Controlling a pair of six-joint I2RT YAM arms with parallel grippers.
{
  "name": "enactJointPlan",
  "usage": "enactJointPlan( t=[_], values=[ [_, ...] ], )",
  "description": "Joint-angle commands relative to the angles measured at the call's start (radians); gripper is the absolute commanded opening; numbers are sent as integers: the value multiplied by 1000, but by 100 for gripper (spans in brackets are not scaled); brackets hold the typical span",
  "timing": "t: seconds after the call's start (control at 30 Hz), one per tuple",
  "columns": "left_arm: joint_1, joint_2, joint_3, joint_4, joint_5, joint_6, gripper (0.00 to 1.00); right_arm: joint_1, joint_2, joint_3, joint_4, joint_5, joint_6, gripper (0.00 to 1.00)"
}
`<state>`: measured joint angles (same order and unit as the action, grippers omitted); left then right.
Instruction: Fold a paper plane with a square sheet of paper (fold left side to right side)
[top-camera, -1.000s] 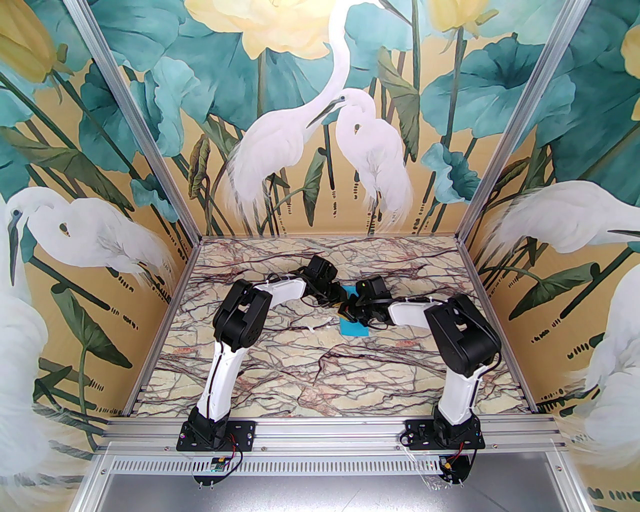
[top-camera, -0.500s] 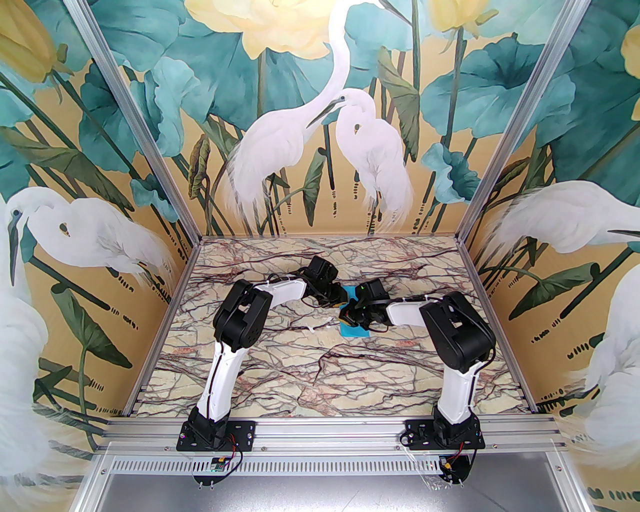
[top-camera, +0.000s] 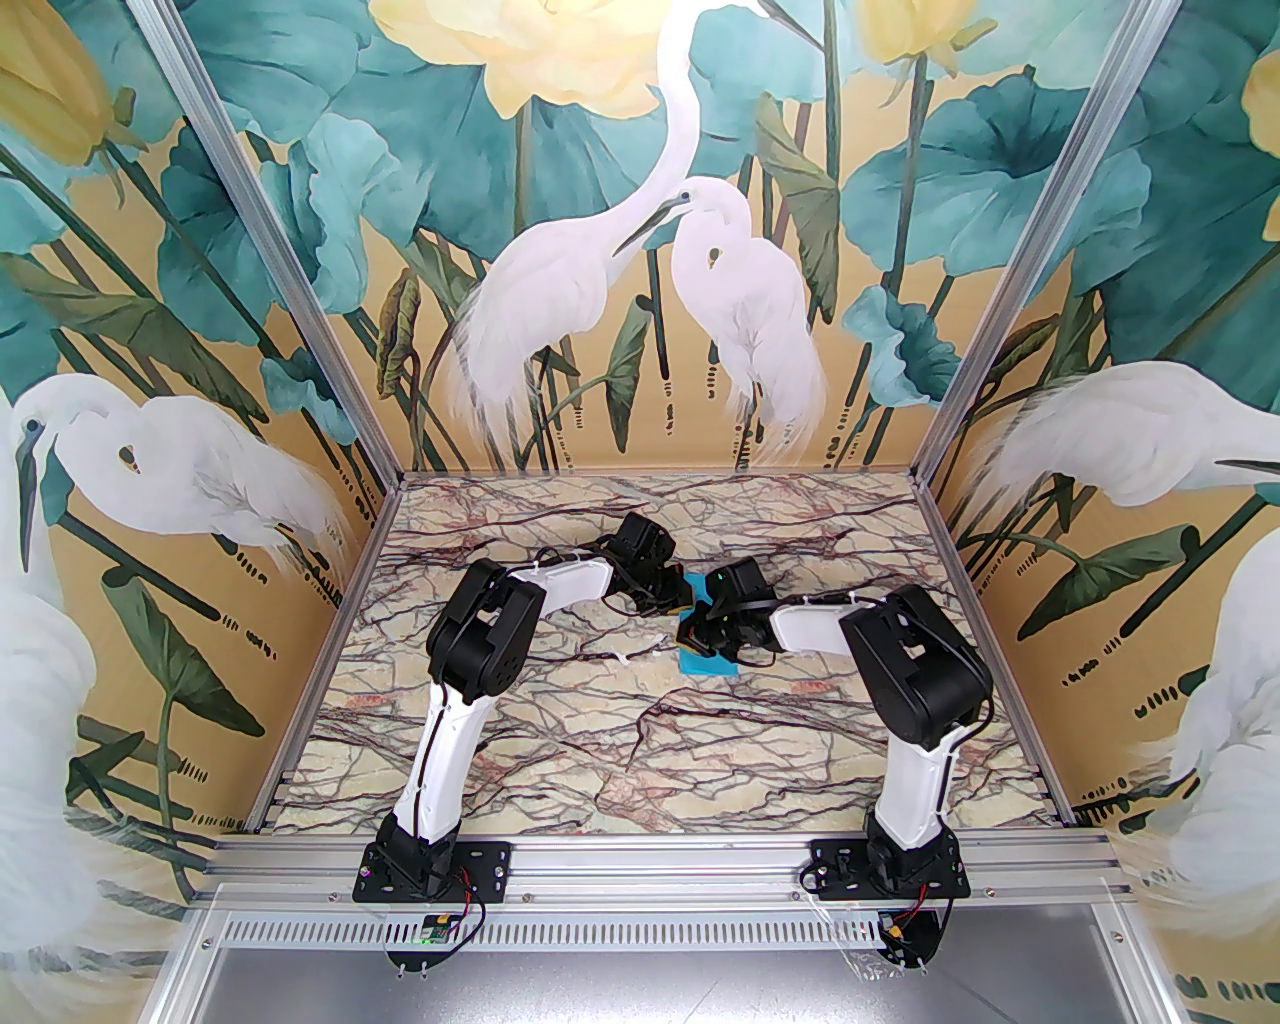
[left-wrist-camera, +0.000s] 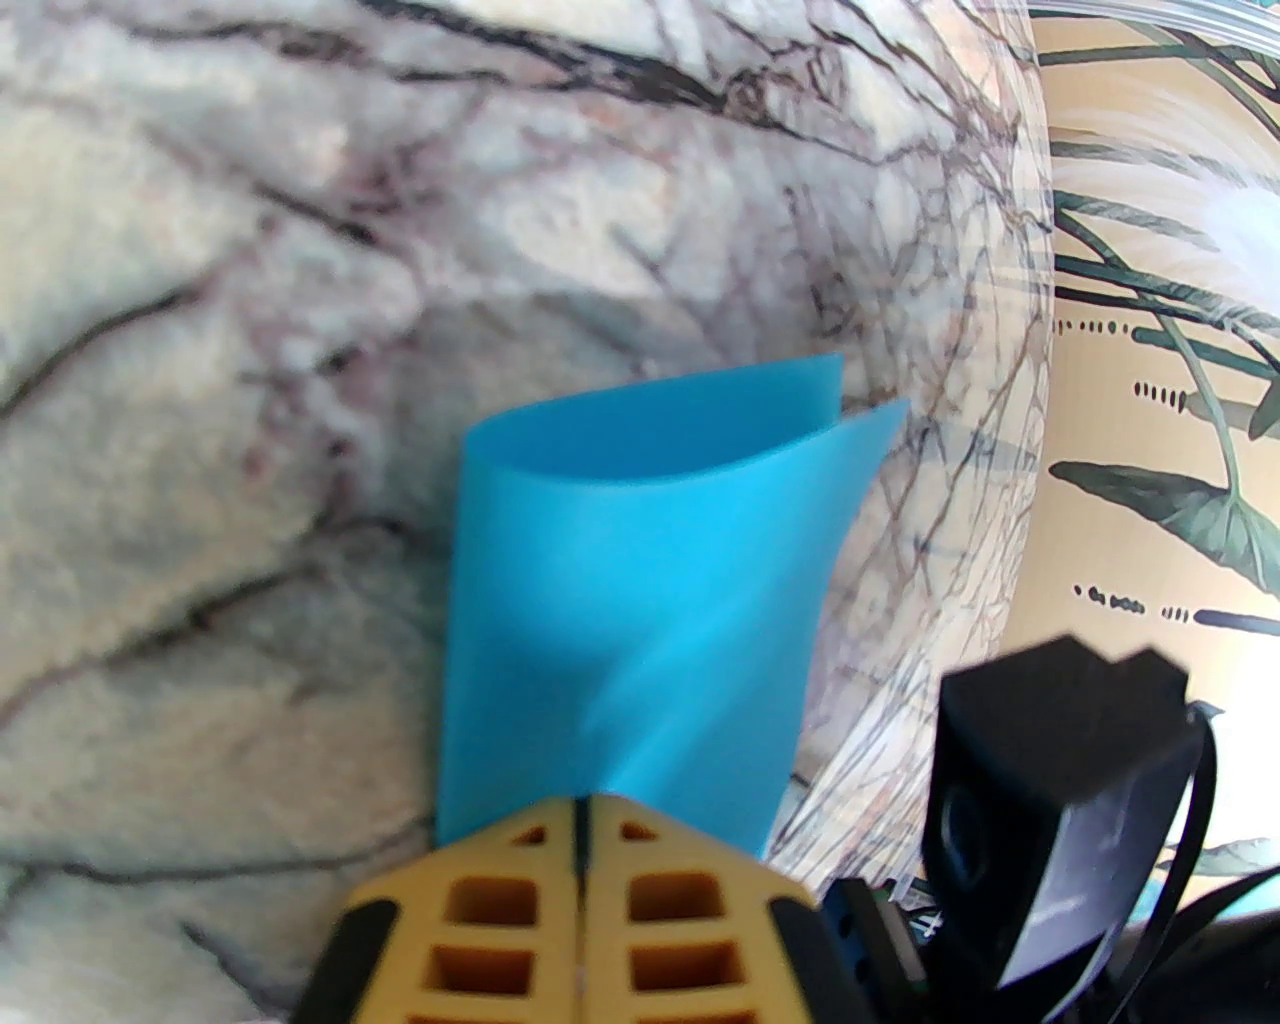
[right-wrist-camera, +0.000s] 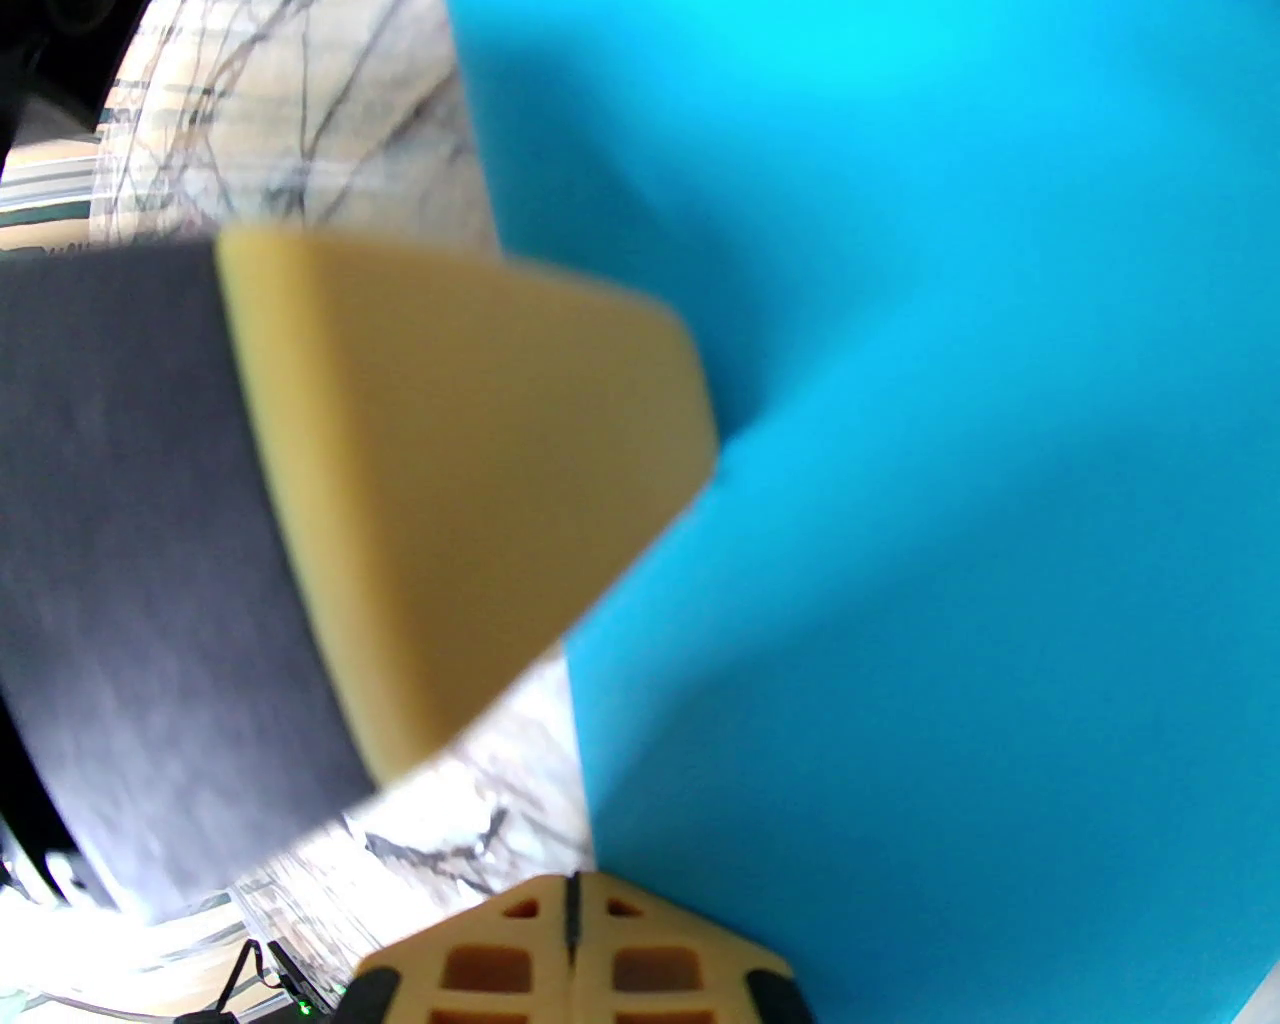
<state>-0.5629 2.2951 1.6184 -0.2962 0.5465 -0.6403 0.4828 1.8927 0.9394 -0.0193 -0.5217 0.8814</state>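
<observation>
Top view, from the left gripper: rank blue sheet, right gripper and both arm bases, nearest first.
1. The blue sheet, at the fingertips of the left gripper.
2. The right gripper, just beside, over the sheet.
3. The left arm base and right arm base, at the near edge: too close to call.

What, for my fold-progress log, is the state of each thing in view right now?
square sheet of paper, curled over on itself in a loose bend, not creased flat, free edges not lined up
left gripper, jaws shut, pressing down on the sheet, in from its folded edge
right gripper, jaws shut, nothing seen between them, sheet lying alongside
</observation>
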Motion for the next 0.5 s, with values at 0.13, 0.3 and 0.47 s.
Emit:
enactJointPlan(
  t=[0.13,0.3,0.47],
  values=[
    [-3,70,8,-46,-57,-1,1,33,-28,-64,-114,-15,-25,0],
    [-3,73,11,-52,-60,0,0,44,-48,-99,-108,-16,-14,0],
    [-3,72,14,-50,-59,1,0,60,-68,-129,-116,-15,-8,0]
  ],
)
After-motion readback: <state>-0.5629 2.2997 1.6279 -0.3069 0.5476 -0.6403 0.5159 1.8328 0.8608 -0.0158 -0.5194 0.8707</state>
